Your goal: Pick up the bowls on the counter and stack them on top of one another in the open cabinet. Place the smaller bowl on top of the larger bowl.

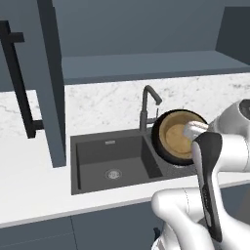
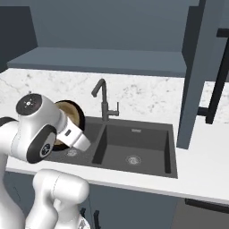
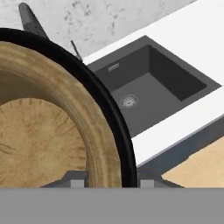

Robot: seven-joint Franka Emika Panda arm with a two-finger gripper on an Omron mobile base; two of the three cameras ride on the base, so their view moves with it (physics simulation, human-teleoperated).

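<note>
The one bowl is tan wood inside and glossy black outside. It is held on edge in the air above the right basin of the sink, with the hollow facing the camera. My gripper is shut on its rim, one finger inside the wooden hollow and one outside the black wall. In the right base view the bowl peeks out behind my forearm. The open cabinet shelf lies above and behind, its door swung out at the left.
A dark double sink is set into the white marble counter, with a dark faucet just behind the bowl. The cabinet door's long black handle juts out at the left. In the right base view the door stands at the right.
</note>
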